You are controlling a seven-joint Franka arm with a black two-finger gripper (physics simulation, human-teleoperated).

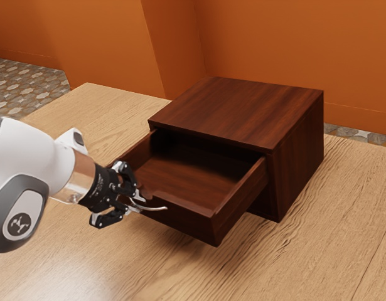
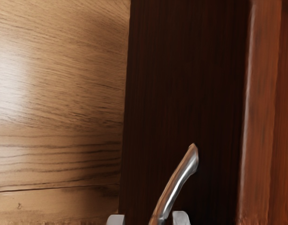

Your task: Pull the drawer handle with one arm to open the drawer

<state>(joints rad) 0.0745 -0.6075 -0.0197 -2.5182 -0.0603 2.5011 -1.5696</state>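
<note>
One wooden table (image 1: 343,251) carries a dark cabinet (image 1: 243,110), whose drawer (image 1: 193,182) stands pulled well out toward the exterior view's left. Its silver handle (image 1: 153,207) juts from the drawer front, and the black gripper (image 1: 132,204) is open around that handle, one finger each side.

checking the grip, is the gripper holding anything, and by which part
The gripper is open around the handle of the drawer, holding nothing, with a finger each side of the bar near its end at the exterior view's left.
</note>
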